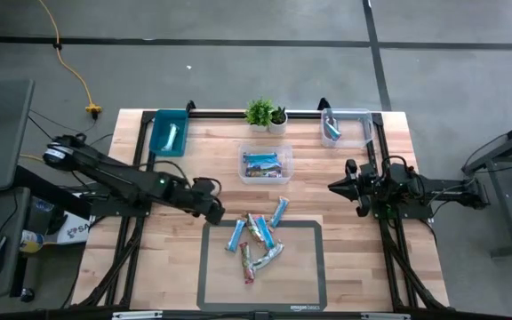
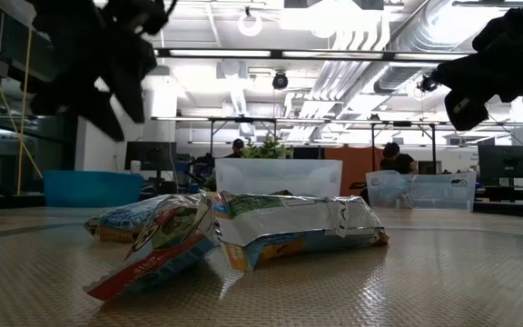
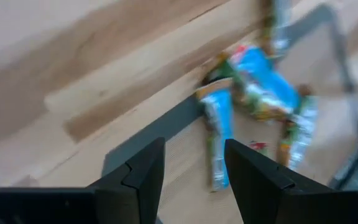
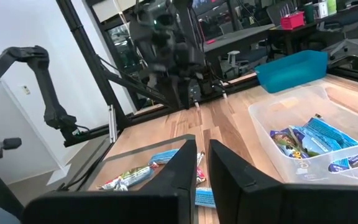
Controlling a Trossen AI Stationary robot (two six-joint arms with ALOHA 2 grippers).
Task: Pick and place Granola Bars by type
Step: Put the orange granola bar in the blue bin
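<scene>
Several granola bars, mostly light blue with some green and red, lie in a loose heap on the grey mat near the table's front. My left gripper hangs open over the mat's far left corner, tilted down toward the heap. In the left wrist view one blue bar lies just beyond its fingers, and nothing is between them. My right gripper waits level at the table's right side, shut and holding nothing.
A blue bin at the far left holds one bar. A clear bin behind the mat holds several bars, and a clear bin at the far right holds one. Two small plants stand at the far edge.
</scene>
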